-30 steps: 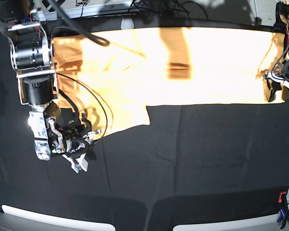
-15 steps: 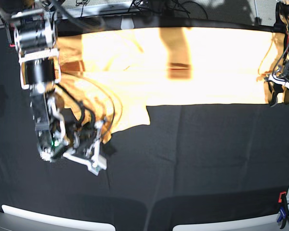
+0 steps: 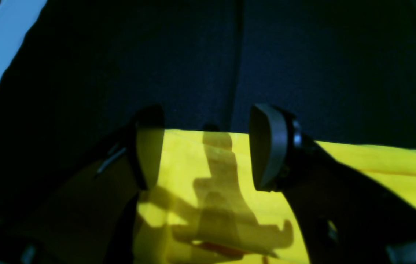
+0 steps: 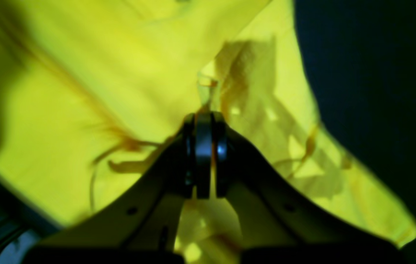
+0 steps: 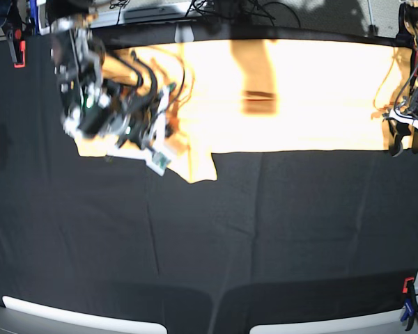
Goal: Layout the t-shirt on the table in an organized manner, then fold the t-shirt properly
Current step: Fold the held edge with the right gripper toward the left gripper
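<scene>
Shirt's place: the t-shirt lies spread across the far half of the table, its long straight edge running side to side.
Right gripper: pressed together, with a fold of yellow cloth pinched between its fingertips; in the base view it sits over the shirt's bunched end, though that part is blurred and I can't make out exactly which part of the shirt it has.
Left gripper: half open, nothing between its fingers; it hangs right over the shirt's straight edge at the opposite end, black table just beyond.
Shirt's look: pale yellow-orange, mostly flat and smooth along the middle, rumpled and lifted near the right gripper, where one corner hangs lower than the rest of the edge.
Shadows: a dark band falls across the shirt's middle.
</scene>
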`<state>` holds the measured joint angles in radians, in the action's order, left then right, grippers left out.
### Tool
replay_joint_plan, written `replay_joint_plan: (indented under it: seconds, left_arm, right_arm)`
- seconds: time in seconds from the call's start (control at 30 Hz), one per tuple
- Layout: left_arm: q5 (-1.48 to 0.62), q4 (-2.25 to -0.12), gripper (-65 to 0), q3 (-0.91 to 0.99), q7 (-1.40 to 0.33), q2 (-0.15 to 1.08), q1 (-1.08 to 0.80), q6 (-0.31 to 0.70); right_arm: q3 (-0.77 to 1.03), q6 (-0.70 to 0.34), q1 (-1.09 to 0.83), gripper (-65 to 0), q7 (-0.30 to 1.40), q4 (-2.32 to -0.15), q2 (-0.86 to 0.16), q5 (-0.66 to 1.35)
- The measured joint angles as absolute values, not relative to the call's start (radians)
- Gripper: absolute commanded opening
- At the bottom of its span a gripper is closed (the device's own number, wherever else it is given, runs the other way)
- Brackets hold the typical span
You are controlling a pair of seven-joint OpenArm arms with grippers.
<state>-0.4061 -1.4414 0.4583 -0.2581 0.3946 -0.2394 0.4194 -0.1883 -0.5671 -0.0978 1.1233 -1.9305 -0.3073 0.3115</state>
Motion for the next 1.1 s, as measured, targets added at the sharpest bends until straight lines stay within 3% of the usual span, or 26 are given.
replay_joint_plan:
  seconds: [0.37, 0.77, 0.97, 1.1]
  left_arm:
    - [-0.406, -1.441, -31.0, 0.458, -0.258, 0.393, -0.238, 0.42]
    - [-0.406, -1.441, -31.0, 0.458, -0.258, 0.394, -0.238, 0.42]
    - [-0.406, -1.441, -31.0, 0.458, -0.258, 0.394, -0.238, 0.42]
    - [-0.406, -1.441, -31.0, 0.458, -0.258, 0.394, -0.238, 0.42]
  right_arm:
    - [-0.186, -0.569, -0.38, -65.0, 1.111, -2.171, -0.308, 0.318]
    - [-0.185, -0.569, -0.501, -65.0, 1.068, -2.181, -0.308, 0.368]
    - [-0.185, -0.63, -0.516, -65.0, 1.069, -2.181, -0.308, 0.467]
    - [-0.186, -0.659, -0.515, -48.0, 1.069, -2.181, -0.308, 0.538]
